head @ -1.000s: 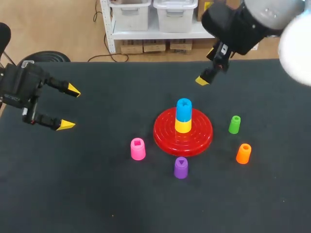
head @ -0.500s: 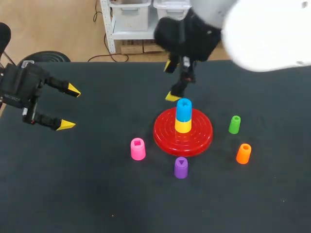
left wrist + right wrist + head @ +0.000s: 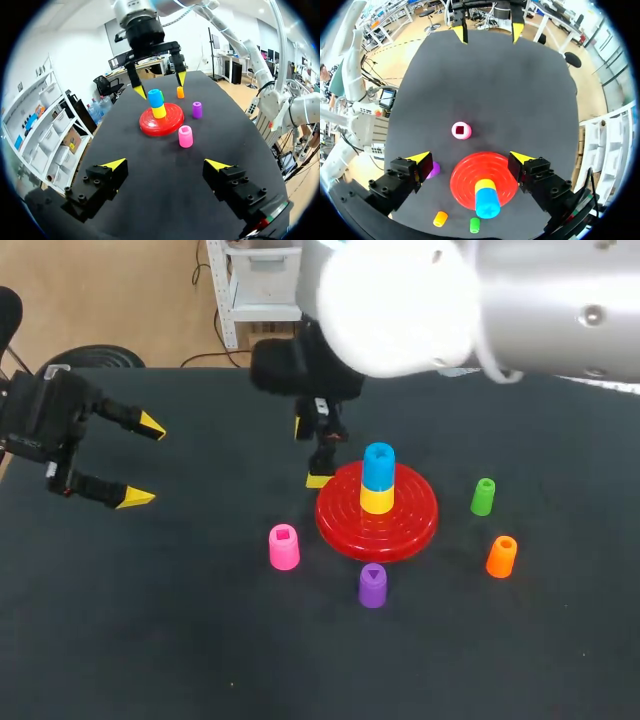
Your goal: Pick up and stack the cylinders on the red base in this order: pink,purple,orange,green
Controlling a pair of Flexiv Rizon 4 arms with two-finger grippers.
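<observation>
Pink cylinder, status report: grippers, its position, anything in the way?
Left gripper open, empty. Right gripper open above red base edge. Pink cylinder upright on table just ahead, untouched. Blue cylinder on yellow cylinder occupies base.

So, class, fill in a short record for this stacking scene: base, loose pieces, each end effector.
base: red base holds a yellow cylinder with a blue cylinder on top
loose on table: pink cylinder, purple cylinder, orange cylinder, green cylinder
left end effector: open, empty, away from the base
right end effector: open, empty, by the base's edge
</observation>
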